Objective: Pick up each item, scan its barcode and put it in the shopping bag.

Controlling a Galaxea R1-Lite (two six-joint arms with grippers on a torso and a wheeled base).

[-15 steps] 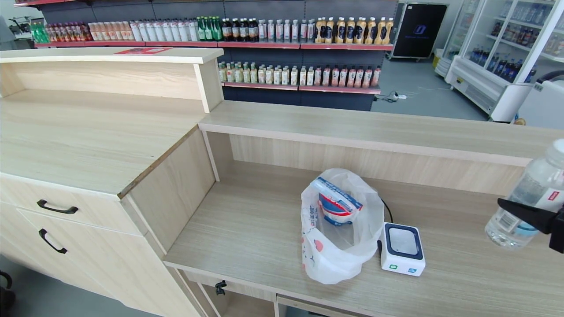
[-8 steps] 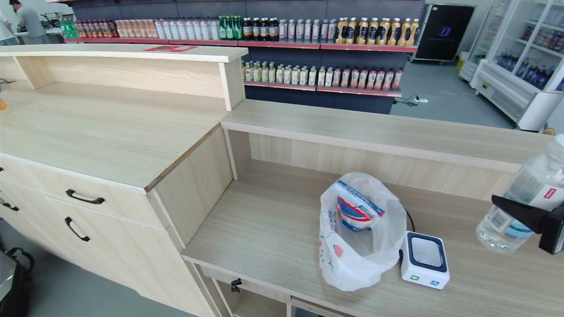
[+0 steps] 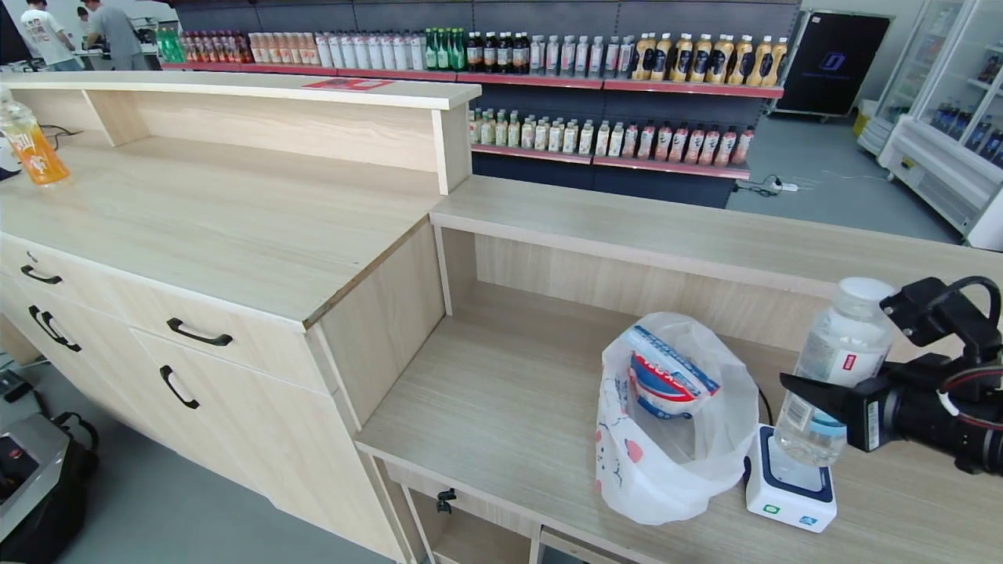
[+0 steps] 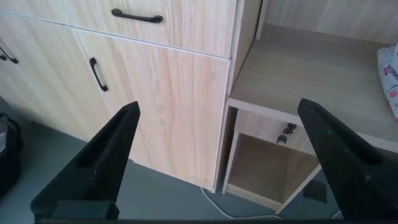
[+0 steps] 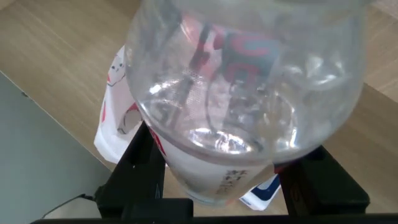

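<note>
Well, the right gripper (image 3: 815,393) clamps the water bottle (image 3: 837,364) just above the scanner (image 3: 787,493), presumably so its barcode reads; the shopping bag (image 3: 674,462) gapes beside the scanner, ready. The left gripper (image 4: 217,107) hangs spread, empty.

The right gripper (image 3: 821,393) is clamped on a clear water bottle (image 3: 840,356), held tilted directly over the scanner (image 3: 786,495) on the bench (image 3: 501,407). A white shopping bag (image 3: 666,474) stands against the scanner's left side with 1 packet (image 3: 668,380) inside. An orange drink bottle (image 3: 27,142) stands far left of the scanner.
</note>
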